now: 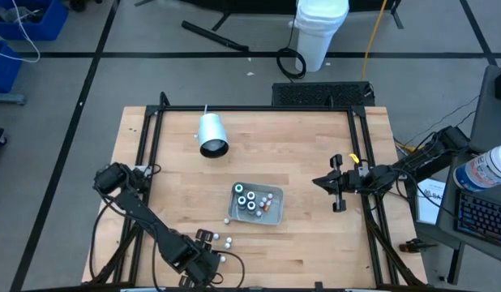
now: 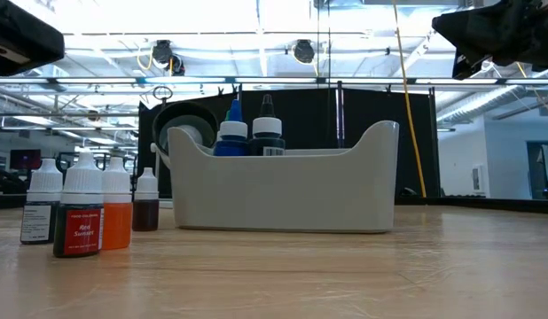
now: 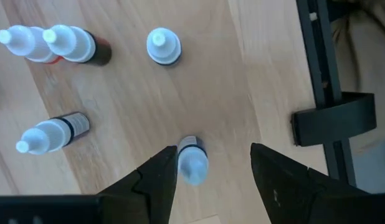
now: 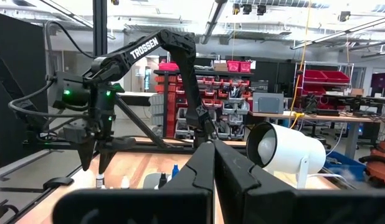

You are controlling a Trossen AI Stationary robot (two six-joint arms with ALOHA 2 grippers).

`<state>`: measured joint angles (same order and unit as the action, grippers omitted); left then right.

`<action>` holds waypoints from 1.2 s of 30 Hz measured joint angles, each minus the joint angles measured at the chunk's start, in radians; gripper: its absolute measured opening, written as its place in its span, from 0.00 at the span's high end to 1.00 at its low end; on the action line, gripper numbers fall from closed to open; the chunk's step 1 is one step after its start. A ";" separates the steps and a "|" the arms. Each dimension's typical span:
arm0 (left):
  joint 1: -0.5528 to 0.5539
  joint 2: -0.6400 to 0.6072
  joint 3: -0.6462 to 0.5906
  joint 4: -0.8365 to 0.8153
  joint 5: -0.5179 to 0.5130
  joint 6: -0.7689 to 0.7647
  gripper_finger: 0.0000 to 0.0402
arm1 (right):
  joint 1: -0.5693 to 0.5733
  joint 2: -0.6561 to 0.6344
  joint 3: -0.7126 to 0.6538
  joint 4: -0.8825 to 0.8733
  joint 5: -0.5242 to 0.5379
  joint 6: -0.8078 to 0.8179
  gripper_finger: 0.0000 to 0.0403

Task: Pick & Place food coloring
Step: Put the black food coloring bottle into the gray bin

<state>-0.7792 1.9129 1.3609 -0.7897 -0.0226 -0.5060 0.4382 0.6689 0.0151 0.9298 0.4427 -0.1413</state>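
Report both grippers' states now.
Left gripper: open above a food coloring bottle, not gripping.
Right gripper: shut, empty.

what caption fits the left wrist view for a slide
Open left gripper poised over a food coloring bottle standing on the wooden table, four more bottles nearby.

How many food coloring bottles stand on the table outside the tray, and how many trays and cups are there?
food coloring bottles outside the tray: 6
tray: 1
white cup, lying on its side: 1
Total: 8
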 joint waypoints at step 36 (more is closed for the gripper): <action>0.007 -0.001 -0.011 0.006 -0.024 0.023 0.49 | 0.000 0.000 0.000 0.000 0.001 -0.001 1.00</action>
<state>-0.7719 1.9121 1.3502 -0.7836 -0.0470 -0.4829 0.4384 0.6689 0.0151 0.9298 0.4435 -0.1425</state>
